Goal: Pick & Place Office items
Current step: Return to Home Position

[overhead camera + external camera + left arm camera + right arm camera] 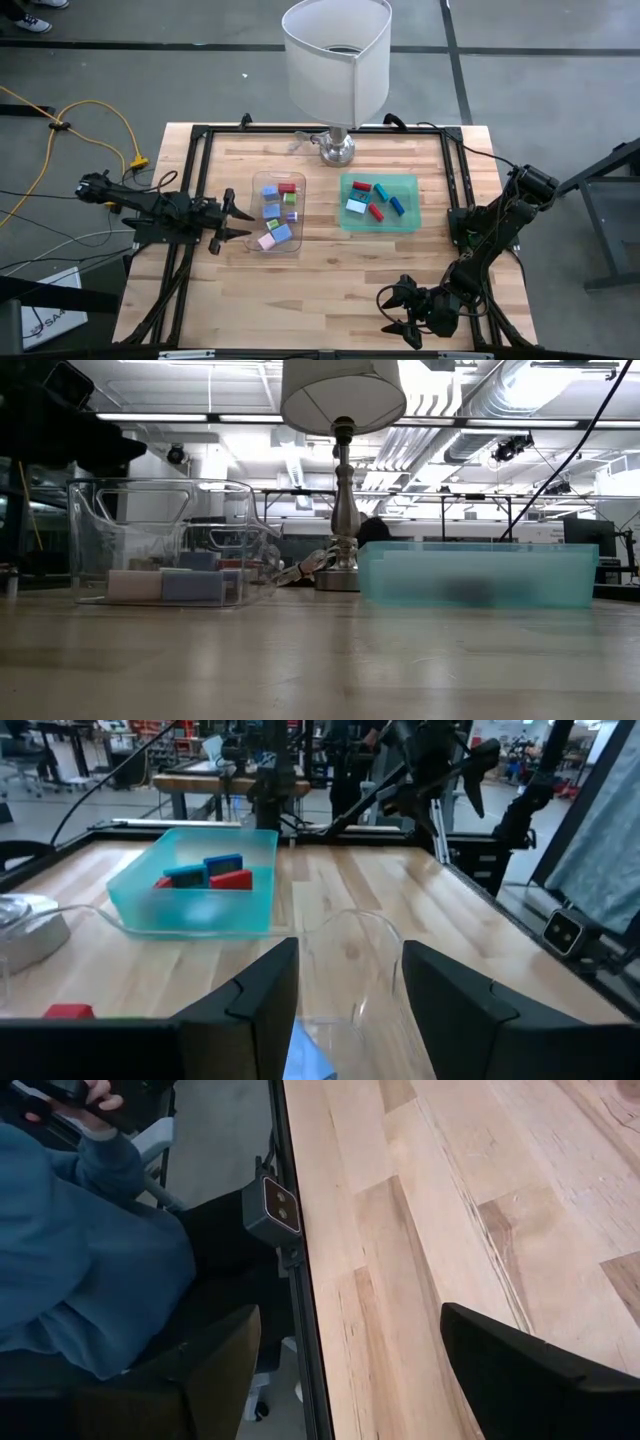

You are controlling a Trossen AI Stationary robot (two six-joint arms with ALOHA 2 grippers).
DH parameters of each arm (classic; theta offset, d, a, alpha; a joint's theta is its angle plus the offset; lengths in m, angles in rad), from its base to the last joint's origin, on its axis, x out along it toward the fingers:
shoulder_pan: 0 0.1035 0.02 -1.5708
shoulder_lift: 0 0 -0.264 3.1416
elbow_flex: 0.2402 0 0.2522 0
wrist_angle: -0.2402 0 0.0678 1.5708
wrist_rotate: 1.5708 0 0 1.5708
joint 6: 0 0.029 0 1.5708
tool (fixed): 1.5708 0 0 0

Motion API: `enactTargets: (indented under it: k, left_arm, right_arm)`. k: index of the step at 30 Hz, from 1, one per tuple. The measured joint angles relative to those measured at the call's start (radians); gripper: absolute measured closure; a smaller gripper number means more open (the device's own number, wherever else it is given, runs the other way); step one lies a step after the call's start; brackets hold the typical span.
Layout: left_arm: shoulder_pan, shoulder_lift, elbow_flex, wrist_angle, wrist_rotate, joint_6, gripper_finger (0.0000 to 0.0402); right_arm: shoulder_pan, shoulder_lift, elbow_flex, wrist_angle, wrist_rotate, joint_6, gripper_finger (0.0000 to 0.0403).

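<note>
Seemingly parked because sorting has paused, the left gripper (238, 222) gapes empty just short of the clear bin (255, 180), office items (276, 212) lying right ahead of it, while the right gripper (388, 315), likewise wide and empty, waits well apart from the teal tray (408, 226).

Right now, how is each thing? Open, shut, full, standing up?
Clear bin: upright, holding several office items.
Green tray: upright, holding red and blue pieces.
Left gripper: open, empty, at the clear bin's edge.
Right gripper: open, empty, near the table's front edge.
Lamp: standing upright.
</note>
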Motion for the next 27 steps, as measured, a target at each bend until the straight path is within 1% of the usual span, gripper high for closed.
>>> enactTargets:
  k: [5, 11, 27]
  left_arm:
    - [0.0, 0.0, -0.001, -0.003, 0.008, 0.035, 0.0229]
    - [0.0, -0.028, -0.003, -0.025, 0.091, 0.088, 0.0229]
    - [-0.001, -0.042, -0.005, -0.045, 0.101, 0.093, 0.0229]
  right_arm:
    - [0.0, 0.0, 0.0, 0.0, 0.0, 0.0, 0.0105]
    - [0.0, 0.0, 0.0, 0.0, 0.0, 0.0, 0.0105]
    - [0.0, 0.0, 0.0, 0.0, 0.0, 0.0, 0.0105]
